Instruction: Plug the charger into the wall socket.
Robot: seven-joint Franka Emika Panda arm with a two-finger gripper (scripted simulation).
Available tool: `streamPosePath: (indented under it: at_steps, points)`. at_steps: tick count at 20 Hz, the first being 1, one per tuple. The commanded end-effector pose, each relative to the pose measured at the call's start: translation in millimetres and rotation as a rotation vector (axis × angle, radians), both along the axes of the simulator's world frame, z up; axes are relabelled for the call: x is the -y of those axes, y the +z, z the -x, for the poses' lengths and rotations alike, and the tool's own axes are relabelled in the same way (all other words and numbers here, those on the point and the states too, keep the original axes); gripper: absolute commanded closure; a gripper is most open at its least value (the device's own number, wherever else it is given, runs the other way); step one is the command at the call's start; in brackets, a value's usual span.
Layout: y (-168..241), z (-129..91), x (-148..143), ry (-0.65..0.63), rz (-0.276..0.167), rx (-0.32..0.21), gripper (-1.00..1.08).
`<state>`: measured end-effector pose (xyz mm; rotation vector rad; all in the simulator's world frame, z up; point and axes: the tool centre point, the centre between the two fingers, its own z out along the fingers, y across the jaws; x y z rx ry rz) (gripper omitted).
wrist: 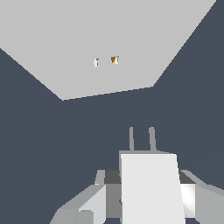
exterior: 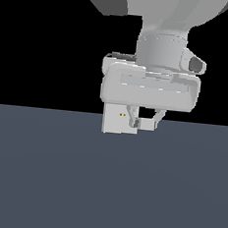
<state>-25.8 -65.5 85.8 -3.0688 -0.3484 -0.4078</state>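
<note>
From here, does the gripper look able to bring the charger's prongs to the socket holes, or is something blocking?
Probably yes. The gripper holds the charger with its prongs facing the wall socket. In the wrist view, only bare floor lies between the prongs and the plate, and both holes are uncovered. Alignment with the holes looks slightly off.

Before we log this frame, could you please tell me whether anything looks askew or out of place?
Nothing stands out. The small white-grey boxy charger sits squarely in the gripper, prongs aimed at the flat white square wall socket, not yet touching it.
</note>
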Motion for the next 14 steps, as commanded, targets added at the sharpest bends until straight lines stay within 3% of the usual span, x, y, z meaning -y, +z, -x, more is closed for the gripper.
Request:
streamPosePath:
  at_steps: [1,14]
  points:
    - [4.7,-2.5,-4.2,0.051,0.000,-0.001,1.08]
    - [14.3,-6.8,-14.3,0.165,-0.002,-0.005,1.08]
